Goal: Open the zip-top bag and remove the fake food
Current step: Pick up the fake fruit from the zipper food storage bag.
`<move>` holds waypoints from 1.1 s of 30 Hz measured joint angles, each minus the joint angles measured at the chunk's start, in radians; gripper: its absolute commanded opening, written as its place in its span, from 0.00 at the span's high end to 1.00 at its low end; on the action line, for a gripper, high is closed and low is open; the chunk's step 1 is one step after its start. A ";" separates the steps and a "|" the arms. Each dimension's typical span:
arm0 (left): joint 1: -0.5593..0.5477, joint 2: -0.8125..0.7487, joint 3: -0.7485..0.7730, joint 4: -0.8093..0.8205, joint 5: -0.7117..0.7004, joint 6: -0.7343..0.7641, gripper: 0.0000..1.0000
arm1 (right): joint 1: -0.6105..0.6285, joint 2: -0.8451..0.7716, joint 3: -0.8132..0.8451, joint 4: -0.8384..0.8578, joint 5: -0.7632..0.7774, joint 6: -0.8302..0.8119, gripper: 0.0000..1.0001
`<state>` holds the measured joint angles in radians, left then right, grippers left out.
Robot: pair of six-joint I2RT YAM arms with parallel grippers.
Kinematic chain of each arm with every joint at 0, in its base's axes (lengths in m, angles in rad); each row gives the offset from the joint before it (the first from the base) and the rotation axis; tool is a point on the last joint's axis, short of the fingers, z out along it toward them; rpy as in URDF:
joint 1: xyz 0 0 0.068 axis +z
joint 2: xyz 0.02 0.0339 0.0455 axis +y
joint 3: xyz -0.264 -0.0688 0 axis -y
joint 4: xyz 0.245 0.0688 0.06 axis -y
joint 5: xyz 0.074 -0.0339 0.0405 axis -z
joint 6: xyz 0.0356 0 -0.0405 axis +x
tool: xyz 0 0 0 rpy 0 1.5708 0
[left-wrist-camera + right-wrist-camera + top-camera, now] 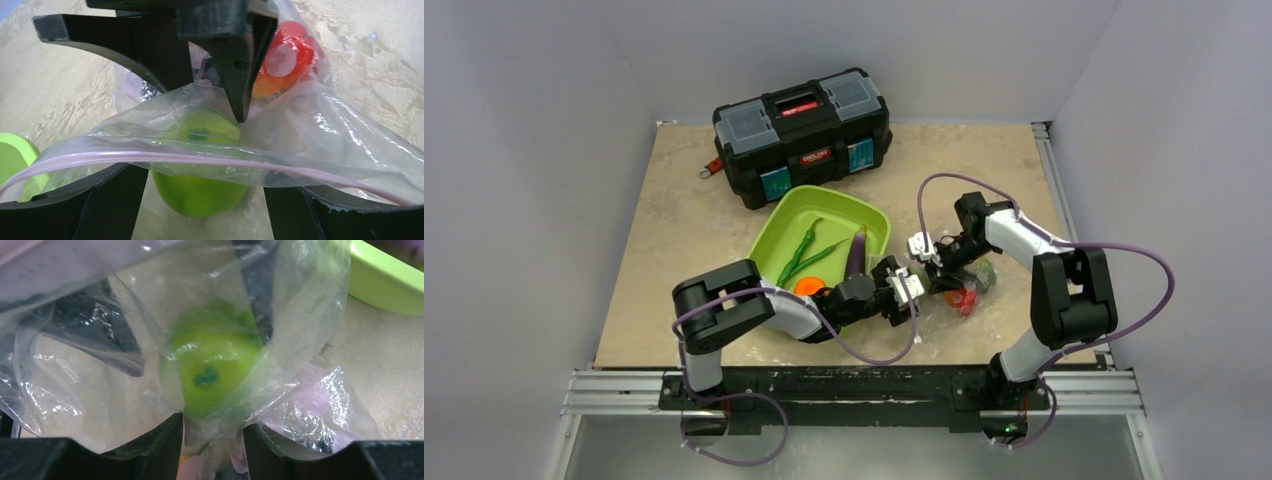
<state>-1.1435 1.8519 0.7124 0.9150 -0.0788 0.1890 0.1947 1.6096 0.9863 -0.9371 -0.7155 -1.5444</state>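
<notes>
The zip-top bag (976,280) lies crumpled on the table right of the green tray, its pink zip strip (200,159) across the left wrist view. A green lime (200,192) sticks half out of the bag's mouth and shows through the plastic in the right wrist view (215,365). My left gripper (907,290) is open, its fingers on either side of the lime. My right gripper (929,250) is closing on bunched bag plastic (213,427) above the lime. A red and orange toy fruit (285,55) sits deeper in the bag.
The lime-green tray (879,215) holds green chili peppers (804,250), a purple eggplant (857,255) and an orange (809,285), just left of both grippers. A black toolbox (804,135) stands at the back. The table's right edge rail is near the right arm.
</notes>
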 measured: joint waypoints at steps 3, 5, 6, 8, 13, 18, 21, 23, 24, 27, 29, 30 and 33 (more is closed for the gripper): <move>0.017 0.000 0.021 -0.043 0.001 -0.021 0.24 | 0.003 0.000 -0.001 -0.002 -0.002 -0.003 0.61; 0.024 0.000 0.038 -0.073 0.005 -0.030 0.26 | 0.003 0.000 -0.003 -0.006 -0.007 -0.008 0.63; 0.026 0.000 0.047 -0.088 0.008 -0.037 0.27 | 0.003 0.000 -0.005 -0.011 -0.011 -0.012 0.65; 0.029 0.000 0.062 -0.117 0.015 -0.047 0.28 | 0.003 0.000 -0.005 -0.026 -0.019 -0.022 0.68; 0.033 0.001 0.083 -0.157 0.036 -0.061 0.29 | -0.005 0.002 -0.003 -0.052 -0.037 -0.042 0.75; 0.038 0.002 0.120 -0.222 0.051 -0.076 0.31 | -0.016 0.013 0.012 -0.073 -0.046 -0.046 0.80; 0.040 0.002 0.131 -0.245 0.055 -0.079 0.30 | -0.023 0.014 0.013 -0.074 -0.054 -0.047 0.81; 0.041 0.002 0.143 -0.266 0.054 -0.083 0.28 | -0.030 0.014 0.013 -0.076 -0.059 -0.046 0.82; 0.041 0.002 0.151 -0.281 0.053 -0.085 0.27 | -0.035 0.014 0.013 -0.076 -0.063 -0.046 0.82; 0.041 0.002 0.166 -0.310 0.049 -0.095 0.27 | -0.046 0.014 0.012 -0.078 -0.078 -0.043 0.82; 0.042 0.002 0.167 -0.315 0.045 -0.102 0.32 | -0.051 0.013 0.012 -0.078 -0.091 -0.042 0.82; 0.042 0.002 0.167 -0.316 0.044 -0.107 0.37 | -0.054 0.013 0.011 -0.078 -0.095 -0.042 0.82; 0.042 0.002 0.172 -0.322 0.037 -0.122 0.69 | -0.064 0.013 0.007 -0.077 -0.110 -0.043 0.82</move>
<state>-1.1015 1.8534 0.8841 0.5926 -0.0418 0.0666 0.1310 1.6230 0.9932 -1.0145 -0.8253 -1.5879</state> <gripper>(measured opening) 0.615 0.183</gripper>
